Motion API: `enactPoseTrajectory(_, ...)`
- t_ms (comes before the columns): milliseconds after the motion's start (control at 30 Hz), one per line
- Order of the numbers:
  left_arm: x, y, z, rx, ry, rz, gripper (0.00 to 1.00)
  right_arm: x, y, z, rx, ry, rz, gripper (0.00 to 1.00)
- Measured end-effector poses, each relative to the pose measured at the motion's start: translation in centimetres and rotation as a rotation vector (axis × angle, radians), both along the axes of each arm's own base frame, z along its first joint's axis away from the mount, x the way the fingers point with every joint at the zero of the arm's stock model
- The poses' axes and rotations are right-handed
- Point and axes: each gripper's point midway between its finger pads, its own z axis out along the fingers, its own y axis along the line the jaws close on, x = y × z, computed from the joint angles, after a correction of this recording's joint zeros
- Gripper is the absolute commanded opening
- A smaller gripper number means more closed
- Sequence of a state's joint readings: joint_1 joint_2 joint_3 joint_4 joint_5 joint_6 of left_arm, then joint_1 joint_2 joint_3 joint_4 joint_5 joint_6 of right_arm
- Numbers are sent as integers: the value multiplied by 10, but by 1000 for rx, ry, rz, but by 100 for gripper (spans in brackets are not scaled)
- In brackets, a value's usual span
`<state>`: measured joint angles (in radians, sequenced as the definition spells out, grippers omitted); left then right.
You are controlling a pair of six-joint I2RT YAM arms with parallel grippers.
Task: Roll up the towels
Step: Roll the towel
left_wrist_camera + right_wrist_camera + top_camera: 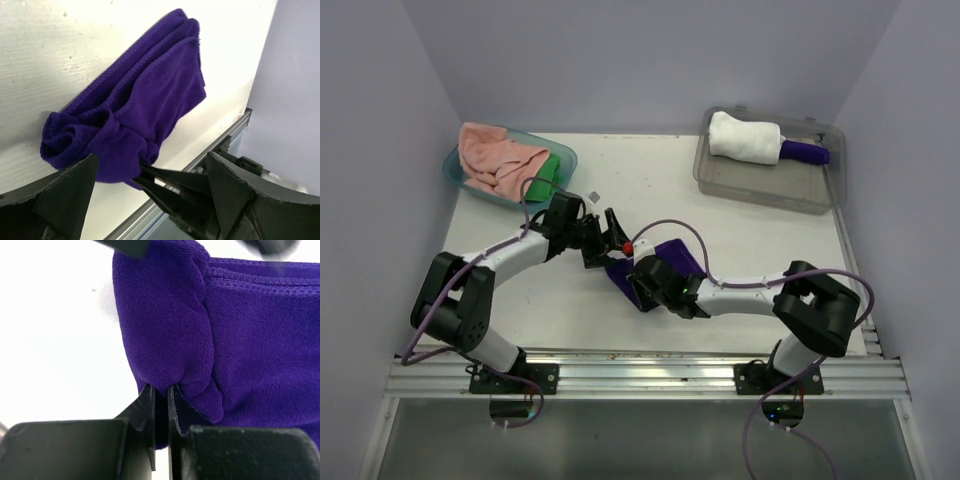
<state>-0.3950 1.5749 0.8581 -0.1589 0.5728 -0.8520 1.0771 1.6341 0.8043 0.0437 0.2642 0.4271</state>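
**A:** Start at the left. What's there?

**B:** A teal tub (pixel 565 155) at the far-left corner of the table (pixel 740 240). The pink towel (pixel 495 160) is heaped in it, with the green towel (pixel 550 172) tucked in at its right end. Both are loose, not rolled.

**A:** And the arms?

**B:** They meet mid-table over the purple towel (pixel 670 258). The left gripper (pixel 605 240) has its fingers spread wide and holds nothing. The right gripper (pixel 638 290) has its fingers nearly together, nipping a fold of the cloth.

**A:** Can you see that from above?

**B:** Not really, because the arms cover it. The left wrist view shows what the top one hides: the near end of the purple towel (pixel 150 95) is curled into a loose coil and the rest lies folded flat. The right wrist view shows the pinch itself, right gripper (pixel 161 395) on a puckered lump of purple towel (pixel 250 330). It shows the coil too.

**A:** How will it handle?

**B:** I'd say it's light, limp and plush. It will sag and uncoil if let go, though it shouldn't slip. I'd take it across the coiled end, not by a single hem.

**A:** And far right?

**B:** A grey tray (pixel 760 182) with the white towel (pixel 745 138) already rolled, and something purple beside it that I can't make out.
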Motion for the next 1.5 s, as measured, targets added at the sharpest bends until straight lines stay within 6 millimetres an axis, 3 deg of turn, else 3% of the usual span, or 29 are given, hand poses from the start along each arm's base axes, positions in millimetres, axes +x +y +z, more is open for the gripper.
enactPoseTrajectory(200, 6, 14, 36, -45, -82, 30, 98, -1, -6, 2, 128, 101, -4, 0)
enactPoseTrajectory(367, 3, 28, 45, -54, -112, 65, 95, -4, -8, 3, 241, 196, -15, 0)
enactPoseTrajectory(667, -35, 32, 7, -29, 0, 73, 88, -12, -17, 5, 528, 442, -104, 0)
enactPoseTrajectory(867, -50, 3, -8, -31, 33, 8, 82, -19, -28, 5, 681, 570, -156, 0)
enactPoseTrajectory(1033, -57, -13, -38, -8, 101, -26, 75, -25, -26, 6, 714, 607, -146, 0)
enactPoseTrajectory(1100, -57, -14, -50, 5, 135, -20, 69, -25, -25, 7, 717, 609, -143, 0)
enactPoseTrajectory(1200, -52, -19, -51, -3, 145, -17, 50, -27, -26, 6, 712, 613, -136, 0)
enactPoseTrajectory(1233, -50, -20, -51, -4, 142, -17, 32, -27, -26, 5, 705, 613, -135, 4)
enactPoseTrajectory(1267, -47, -22, -51, -6, 146, -13, 24, -26, -26, 5, 693, 613, -136, 26)
enactPoseTrajectory(1367, -44, -25, -53, -2, 144, -20, 2, -21, -28, 10, 636, 594, -142, 65)
enactPoseTrajectory(1433, -43, -26, -53, 0, 141, -22, 0, -15, -31, 23, 592, 544, -137, 75)
enactPoseTrajectory(1500, -44, -26, -53, 0, 141, -23, 0, -6, -36, 40, 560, 469, -131, 78)
